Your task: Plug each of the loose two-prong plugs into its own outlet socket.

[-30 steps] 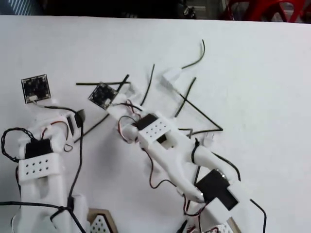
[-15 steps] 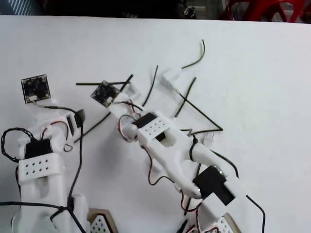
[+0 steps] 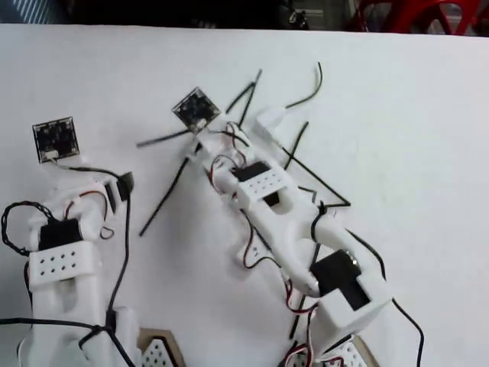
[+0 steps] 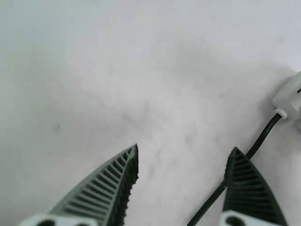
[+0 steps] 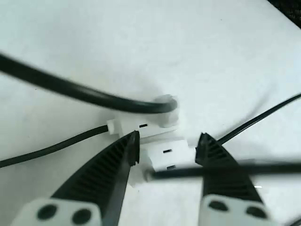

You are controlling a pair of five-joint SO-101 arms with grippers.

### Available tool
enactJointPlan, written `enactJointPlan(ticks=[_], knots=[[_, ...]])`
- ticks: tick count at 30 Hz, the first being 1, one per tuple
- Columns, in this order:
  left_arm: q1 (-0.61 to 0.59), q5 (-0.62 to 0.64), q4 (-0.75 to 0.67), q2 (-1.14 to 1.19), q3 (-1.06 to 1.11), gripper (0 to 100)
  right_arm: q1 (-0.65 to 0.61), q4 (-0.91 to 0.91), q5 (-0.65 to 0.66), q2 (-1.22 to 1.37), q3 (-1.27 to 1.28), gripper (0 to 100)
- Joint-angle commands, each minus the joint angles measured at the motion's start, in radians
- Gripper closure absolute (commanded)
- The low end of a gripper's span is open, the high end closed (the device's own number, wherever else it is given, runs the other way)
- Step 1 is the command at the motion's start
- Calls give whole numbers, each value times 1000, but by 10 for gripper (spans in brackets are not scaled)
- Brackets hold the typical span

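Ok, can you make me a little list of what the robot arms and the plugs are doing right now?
Left gripper: open, over bare table, nothing between its fingertips
White plug: on a black cord, lying off to one side of that gripper
Right gripper: open, fingertips either side of two white connectors lying together
First dark board: the left arm's wrist camera, mounted on the arm
Second dark board: the right arm's wrist camera, mounted on the arm
Black wires: loose, scattered mid-table
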Motion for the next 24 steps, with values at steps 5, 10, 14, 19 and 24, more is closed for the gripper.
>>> enactJointPlan(ticks=[5, 10, 14, 19, 24], knots=[[-12, 8, -15, -28, -6, 706, 28, 414, -172, -437, -40, 831], [-12, 8, -17, -25, -6, 706, 110, 677, -180, -659, -15, 854], [-12, 8, -20, -24, -6, 706, 174, 809, -302, -722, 57, 854], [-12, 8, -21, -24, 5, 706, 294, 912, -491, -727, 123, 854], [-12, 8, -54, -24, 21, 706, 387, 912, -431, -727, 247, 854]])
